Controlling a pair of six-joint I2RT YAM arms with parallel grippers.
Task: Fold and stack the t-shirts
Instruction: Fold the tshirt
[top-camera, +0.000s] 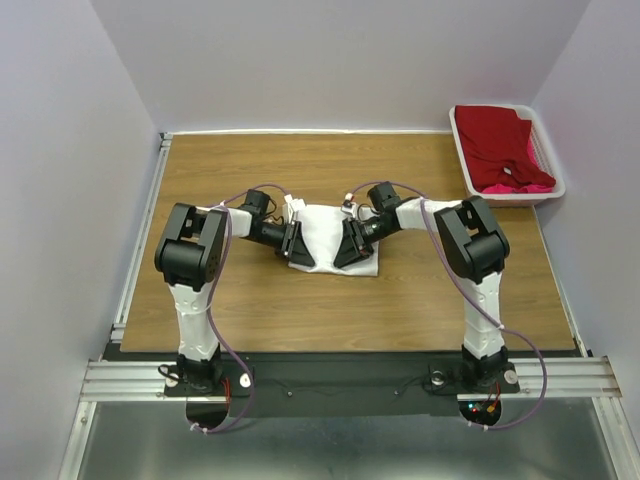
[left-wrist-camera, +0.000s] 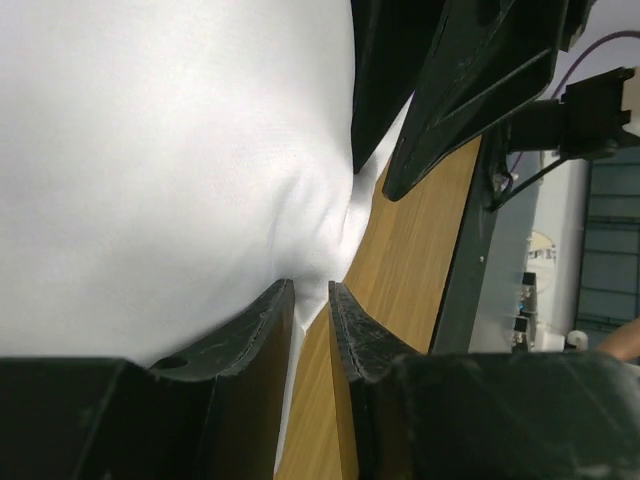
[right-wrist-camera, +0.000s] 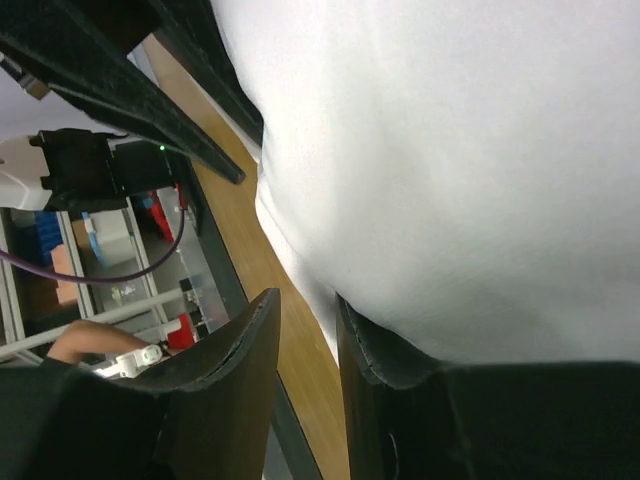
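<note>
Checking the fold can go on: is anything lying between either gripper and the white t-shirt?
Nothing visible: the left gripper and right gripper sit right at the edges of the white t-shirt.

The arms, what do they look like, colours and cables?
Both arms have white links with bulky black joint housings. A thin purple cable loops along each. The left tool and right tool are black with flat, tapering fingers.

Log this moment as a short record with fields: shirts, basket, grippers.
white t-shirt: partly folded, mid-table, between both grippers
red t-shirt: in the basket
pink t-shirt: under the red one, mostly hidden
basket: far right corner of the table
left gripper: narrow gap, cloth edge between fingertips
right gripper: narrow gap at cloth edge, grip unclear
</note>
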